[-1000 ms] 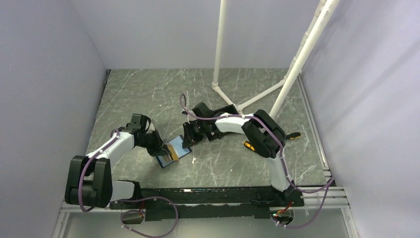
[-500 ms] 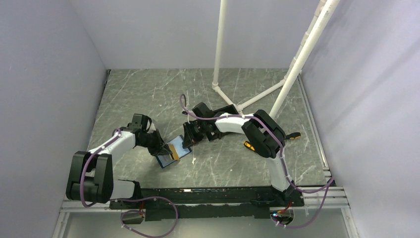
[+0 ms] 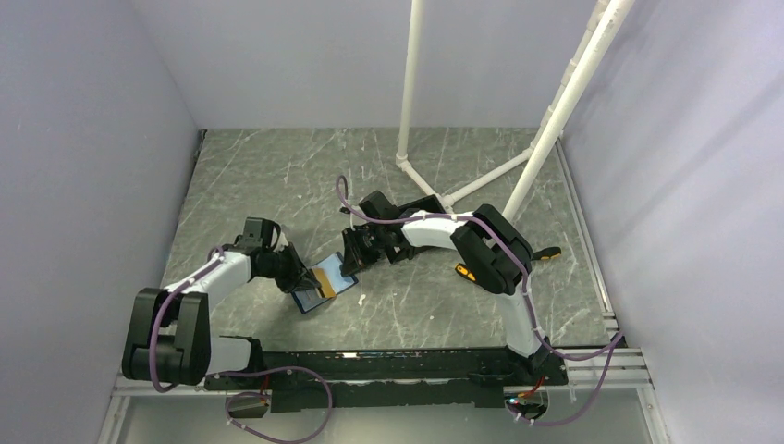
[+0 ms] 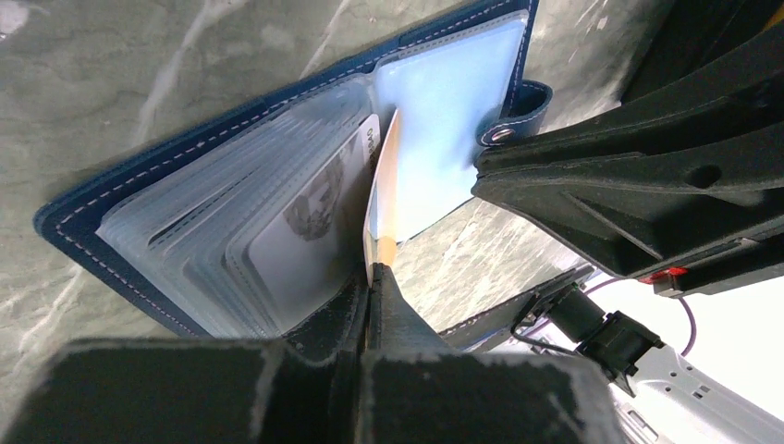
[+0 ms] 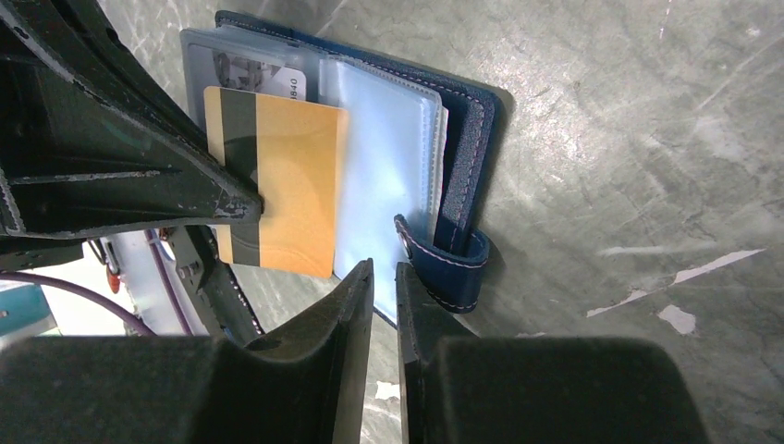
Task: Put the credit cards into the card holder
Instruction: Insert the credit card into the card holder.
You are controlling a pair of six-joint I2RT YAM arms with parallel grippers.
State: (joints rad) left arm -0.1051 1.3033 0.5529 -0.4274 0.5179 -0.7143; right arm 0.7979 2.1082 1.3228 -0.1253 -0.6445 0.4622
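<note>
The dark-blue card holder [image 3: 307,303] lies open on the table, its clear sleeves fanned out [image 4: 185,231]. A whitish card [image 4: 305,222] sits in one sleeve and also shows in the right wrist view [image 5: 268,74]. My left gripper [image 3: 312,283] is shut on the orange-gold card [image 4: 384,185], holding it edge-on between the sleeves; its flat face shows in the right wrist view [image 5: 287,176]. My right gripper [image 5: 384,270] has its jaws closed to a narrow slit, tips at the holder's edge [image 5: 467,139] beside the snap strap [image 5: 444,264]. It sits at the holder's far right corner [image 3: 354,257].
White pipe stands [image 3: 407,92] rise at the back and back right. An orange-and-black tool [image 3: 465,271] lies partly under the right arm, with another orange tip [image 3: 552,252] further right. Purple walls close in on the left and right. The table is grey marble.
My left arm has shifted slightly to the front and left, the orange-gold card still gripped at the holder. The right arm and the holder have not moved.
</note>
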